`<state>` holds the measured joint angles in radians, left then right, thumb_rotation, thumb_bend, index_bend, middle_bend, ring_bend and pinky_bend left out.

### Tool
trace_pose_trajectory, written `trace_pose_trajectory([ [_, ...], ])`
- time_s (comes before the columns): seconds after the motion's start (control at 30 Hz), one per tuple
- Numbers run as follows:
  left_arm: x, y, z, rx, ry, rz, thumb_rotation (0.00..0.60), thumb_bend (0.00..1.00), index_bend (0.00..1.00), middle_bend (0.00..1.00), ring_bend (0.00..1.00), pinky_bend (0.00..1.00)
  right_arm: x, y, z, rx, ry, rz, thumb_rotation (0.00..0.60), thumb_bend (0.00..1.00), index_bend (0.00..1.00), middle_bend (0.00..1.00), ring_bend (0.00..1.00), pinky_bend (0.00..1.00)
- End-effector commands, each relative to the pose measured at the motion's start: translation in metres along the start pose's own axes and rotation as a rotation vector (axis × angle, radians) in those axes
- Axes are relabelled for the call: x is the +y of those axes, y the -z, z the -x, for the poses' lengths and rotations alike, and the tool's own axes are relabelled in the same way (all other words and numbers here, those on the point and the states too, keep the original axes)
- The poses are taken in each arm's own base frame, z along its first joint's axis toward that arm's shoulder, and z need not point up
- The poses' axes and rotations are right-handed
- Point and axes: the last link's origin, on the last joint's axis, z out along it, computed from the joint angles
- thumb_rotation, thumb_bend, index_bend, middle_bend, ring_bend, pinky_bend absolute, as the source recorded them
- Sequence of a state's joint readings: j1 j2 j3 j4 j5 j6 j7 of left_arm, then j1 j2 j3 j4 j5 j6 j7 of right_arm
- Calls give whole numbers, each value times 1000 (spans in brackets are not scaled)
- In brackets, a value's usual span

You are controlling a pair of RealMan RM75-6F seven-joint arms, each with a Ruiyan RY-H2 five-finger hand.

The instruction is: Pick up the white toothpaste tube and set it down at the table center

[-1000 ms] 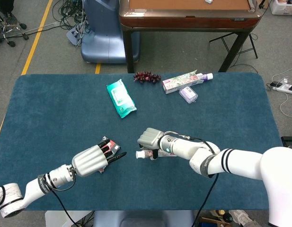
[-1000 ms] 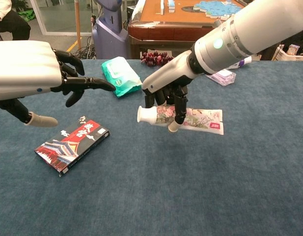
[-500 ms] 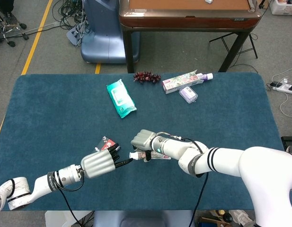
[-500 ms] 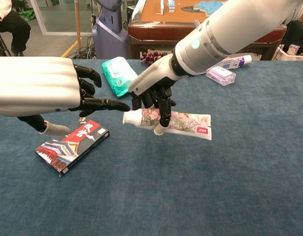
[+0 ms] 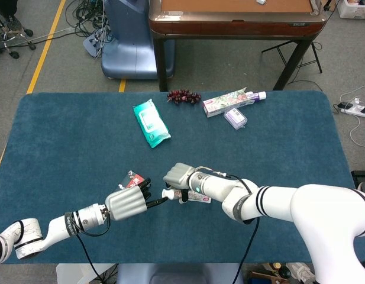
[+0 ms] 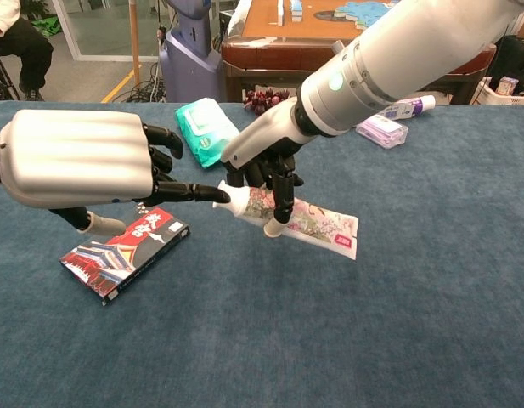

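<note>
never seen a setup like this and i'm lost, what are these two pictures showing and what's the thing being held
This is a two-armed robot with human-like hands, working at a blue table. One picture looks down from its head, the other looks out from its chest.

The right hand holds a white toothpaste tube off the cloth. The left hand reaches a fingertip to the tube's cap and holds nothing.

Also on the table: a red and black packet, a green wipes pack, dark grapes, a boxed toothpaste and a small clear case.
</note>
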<state>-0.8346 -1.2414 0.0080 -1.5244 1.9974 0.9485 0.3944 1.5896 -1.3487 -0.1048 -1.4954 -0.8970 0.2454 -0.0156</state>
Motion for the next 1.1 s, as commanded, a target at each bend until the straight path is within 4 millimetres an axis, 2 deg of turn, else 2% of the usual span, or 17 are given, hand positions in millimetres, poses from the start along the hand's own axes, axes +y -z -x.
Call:
trace_pose_trajectory([
  [0.03, -1, -1, 1, -8, -3, -6, 600, 204, 36, 521, 471, 203, -1, -1, 1, -3, 3, -2, 600, 1000, 1000, 850, 809, 647],
  [1.1, -5, 3, 10, -109, -51, -56, 600, 204, 44, 520, 469, 203, -4, -7, 4, -8, 8, -21, 600, 1000, 1000, 918, 843, 647],
])
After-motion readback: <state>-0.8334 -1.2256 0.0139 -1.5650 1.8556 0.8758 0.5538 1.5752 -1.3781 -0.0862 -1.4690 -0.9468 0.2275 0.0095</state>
